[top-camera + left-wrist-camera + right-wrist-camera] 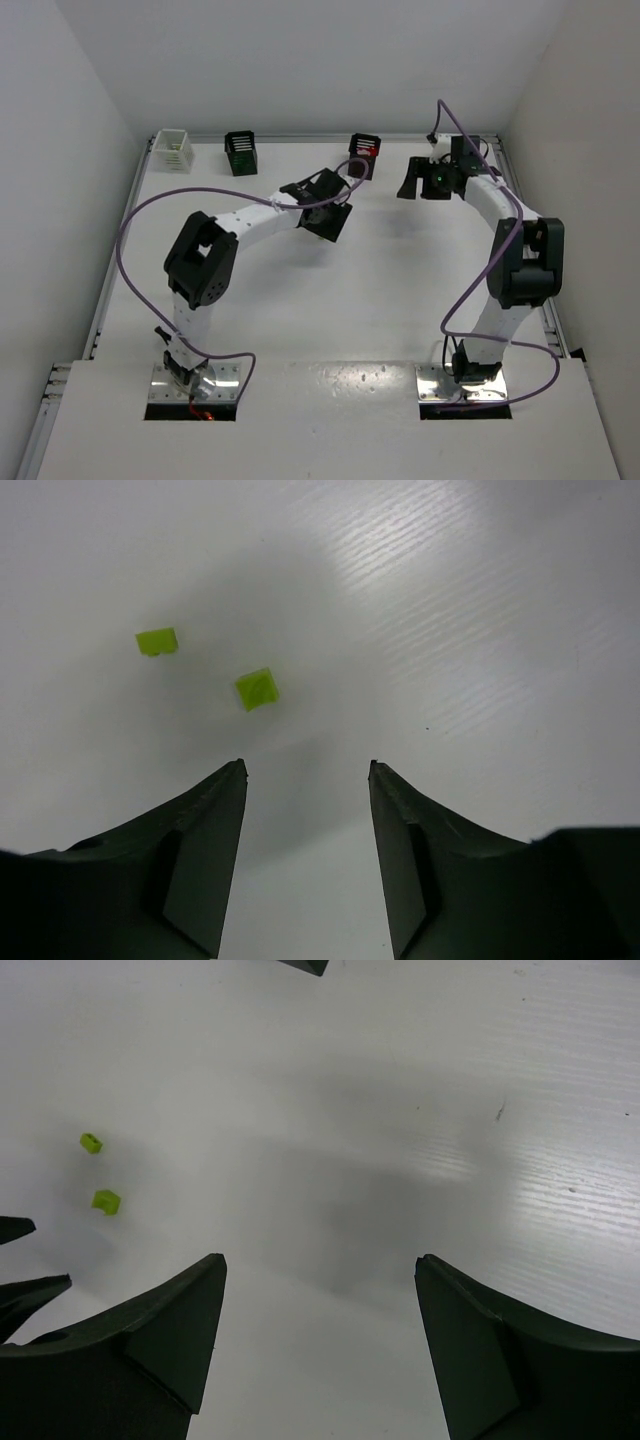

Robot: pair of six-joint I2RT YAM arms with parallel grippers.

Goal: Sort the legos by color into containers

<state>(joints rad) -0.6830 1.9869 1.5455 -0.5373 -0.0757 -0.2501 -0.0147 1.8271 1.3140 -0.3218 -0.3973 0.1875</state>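
- A tiny, bright yellow-green lego (257, 689) lies on the white counter (480, 630) just ahead of the left pincer (305, 770).
- A second lego (157, 641) of the same colour lies slightly farther out, apart from the first.
- The left pincer's fingers stand spread, gripping nothing.
- The right pincer (320, 1260), right of the left pincer, gapes wide, holding nothing.
- Beyond the left pincer, at the counter's far edge, stand a white bin (173, 150), a black bin (240, 152) and a red-filled black bin (366, 147).

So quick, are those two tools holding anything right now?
Left tool: open, holding nothing.
Right tool: open, holding nothing.
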